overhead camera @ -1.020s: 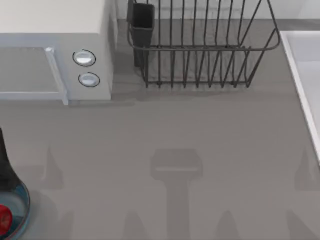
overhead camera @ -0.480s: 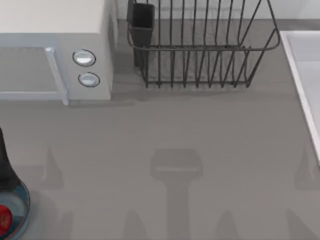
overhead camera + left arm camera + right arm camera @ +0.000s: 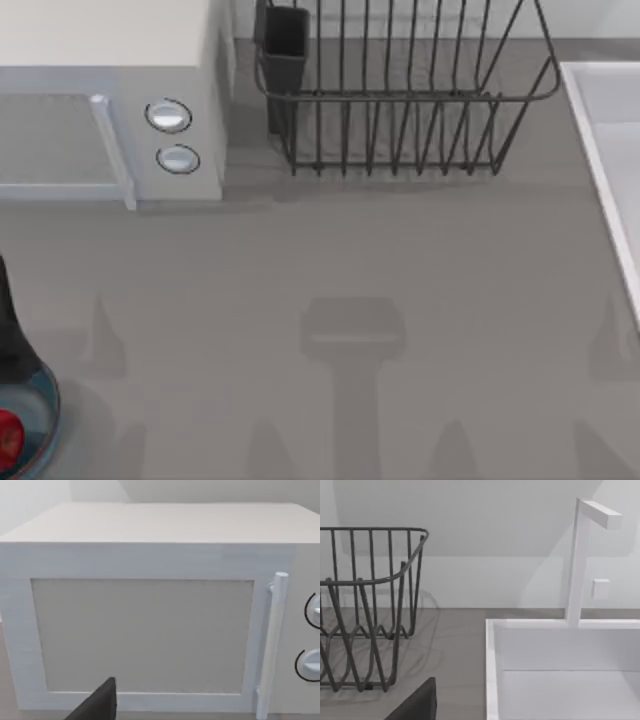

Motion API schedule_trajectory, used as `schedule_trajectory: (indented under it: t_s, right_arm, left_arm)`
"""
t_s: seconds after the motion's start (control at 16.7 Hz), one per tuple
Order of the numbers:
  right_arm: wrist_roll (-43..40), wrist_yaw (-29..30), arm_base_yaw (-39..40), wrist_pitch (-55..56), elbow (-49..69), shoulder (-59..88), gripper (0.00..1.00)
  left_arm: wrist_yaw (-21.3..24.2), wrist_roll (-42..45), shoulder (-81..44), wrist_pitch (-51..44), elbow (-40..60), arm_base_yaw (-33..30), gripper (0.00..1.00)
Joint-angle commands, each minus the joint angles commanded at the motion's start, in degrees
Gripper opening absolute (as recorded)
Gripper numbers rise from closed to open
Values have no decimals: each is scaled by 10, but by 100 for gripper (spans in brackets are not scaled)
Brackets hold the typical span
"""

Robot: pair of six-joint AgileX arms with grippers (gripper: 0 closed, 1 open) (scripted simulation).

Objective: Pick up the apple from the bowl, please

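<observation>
**A slick red apple, low in its bowl at the table's near-left corner**

We see the apple (image 3: 8,438) sitting inside the bowl (image 3: 50,408) at the very bottom-left of the top view, both cut off by the picture's edge. A dark part of our left arm (image 3: 8,330) stands just above the bowl's far rim. Whether either pincer is open or closed we cannot tell: each wrist view offers only a dark finger tip, one (image 3: 100,705) facing the white microwave (image 3: 150,605), the other (image 3: 417,705) facing the wire dish rack (image 3: 365,605) and the sink (image 3: 560,670).

We judge the apple to be firm, fairly light and not fragile, but its glossy skin and rounded shape make it likely to slip or roll. We would take hold across its widest part, fingers on opposite sides, coming from above so that the bowl's rim stays out of the way. The bowl's glassy inside looks slick as well, so a push off centre could send the apple sliding against the wall or nudge the bowl itself. A moderate, centred squeeze should do.
</observation>
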State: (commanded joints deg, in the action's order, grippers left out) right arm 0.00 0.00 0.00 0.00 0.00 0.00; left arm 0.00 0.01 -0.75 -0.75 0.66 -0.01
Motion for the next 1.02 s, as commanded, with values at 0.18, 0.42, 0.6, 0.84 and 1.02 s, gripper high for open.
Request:
schedule_trajectory:
  t_s: [0.18,0.42,0.6,0.84,1.02]
  right_arm:
    - [0,0,0,0,0,0,100]
    - [0,0,0,0,0,0,100]
    - [0,0,0,0,0,0,100]
    - [0,0,0,0,0,0,100]
    - [0,0,0,0,0,0,100]
  left_arm:
    - [0,1,-56,-56,45,0,100]
    - [0,2,-213,-201,149,-1,100]
    - [0,3,-366,-332,239,-2,100]
    - [0,4,-558,-493,351,-3,100]
    - [0,5,-658,-582,415,-3,100]
